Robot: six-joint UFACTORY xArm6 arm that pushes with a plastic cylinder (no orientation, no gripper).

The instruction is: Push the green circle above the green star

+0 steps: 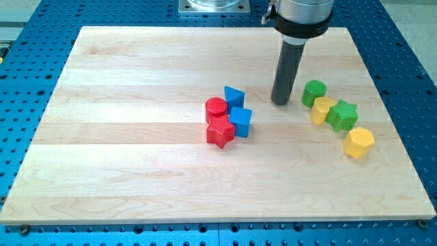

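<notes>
The green circle (314,91) sits at the view's right on the wooden board (136,137). The green star (342,115) lies just down and right of it, with a yellow block (322,110) wedged between them and touching both. My tip (280,102) is on the board just left of the green circle, a small gap apart from it.
A yellow hexagon block (358,142) lies below the green star. Near the board's middle a cluster holds a red circle (216,108), a red star (220,130), a blue triangle-like block (234,96) and a blue cube (240,121).
</notes>
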